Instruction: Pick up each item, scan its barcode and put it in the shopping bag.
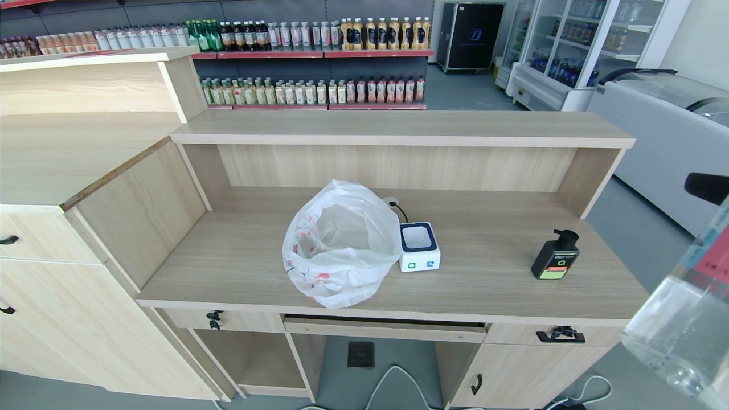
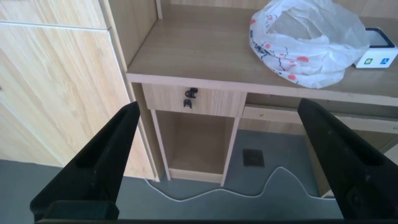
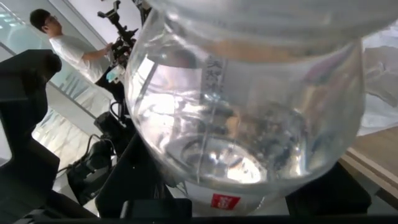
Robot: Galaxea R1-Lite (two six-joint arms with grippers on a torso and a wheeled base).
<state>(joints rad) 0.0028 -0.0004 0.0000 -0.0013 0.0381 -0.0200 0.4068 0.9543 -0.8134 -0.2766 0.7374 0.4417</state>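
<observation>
Since the right gripper (image 3: 193, 155) is closed around the clear bottle (image 1: 680, 319) and holds it in the air off the counter's (image 1: 490, 273) right front corner, we judge the step in hand to be the scan. To do it well, we would carry the bottle across to the scanner (image 1: 418, 246), the small white box with a dark-framed window on top. There we would turn the label down toward that window and pause before moving on. We cannot tell where the barcode lies, so a slow roll of the bottle over the window seems wise. The black pump bottle (image 1: 555, 256) stands upright on the counter between our bottle and the scanner, so we should pass above it or in front of it. The shopping bag (image 1: 339, 245) sits just beside the scanner with its loose plastic touching the box. We would therefore approach from the right and keep from dragging the bag's rim over the window. Its mouth gapes upward, which should make the drop easy afterwards.

The bottle itself is transparent plastic with a rounded, ribbed body. It has clear liquid inside and a label band in red and pale blue. Smooth and round, it may twist in the grip.

The left gripper (image 2: 217, 109) hangs with its jaws spread wide and nothing in them. It is low and in front of the counter's left end.
</observation>
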